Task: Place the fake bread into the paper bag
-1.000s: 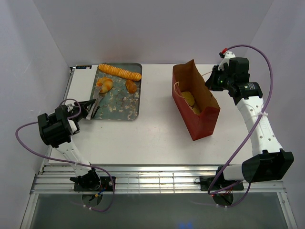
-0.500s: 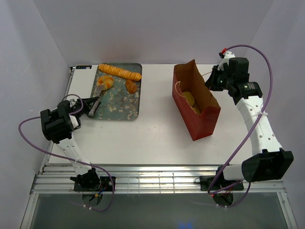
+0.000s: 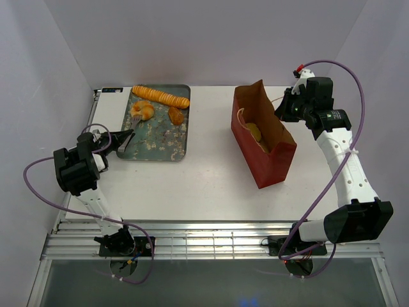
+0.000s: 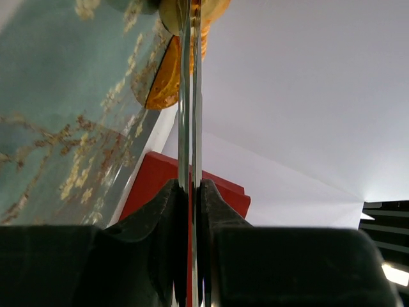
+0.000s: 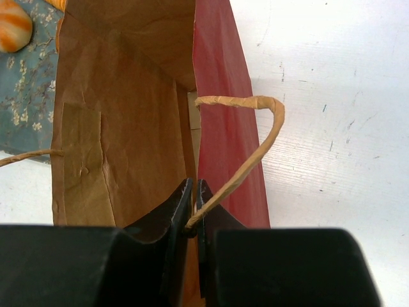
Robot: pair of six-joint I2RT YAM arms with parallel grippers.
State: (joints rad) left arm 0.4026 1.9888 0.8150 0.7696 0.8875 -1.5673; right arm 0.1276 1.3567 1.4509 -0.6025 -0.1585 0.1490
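Paper bag (image 3: 271,157) upright, long axis nearward from right tool (image 5: 193,187) pinching its handle, left tool (image 4: 190,187) clamped on tongs (image 4: 185,115), baguette (image 3: 161,96) crosswise beyond, worktop (image 3: 211,176) open between

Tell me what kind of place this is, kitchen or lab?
Likely a lab robot cell: plain white wall panels enclose the table, arms bolt to an aluminium rail, and the props are toy bread on a tray and a paper bag.

Open table (image 3: 211,173) between tray (image 3: 160,137) and paper bag (image 3: 275,163); right tool (image 5: 193,203) seemingly crowds bag mouth.
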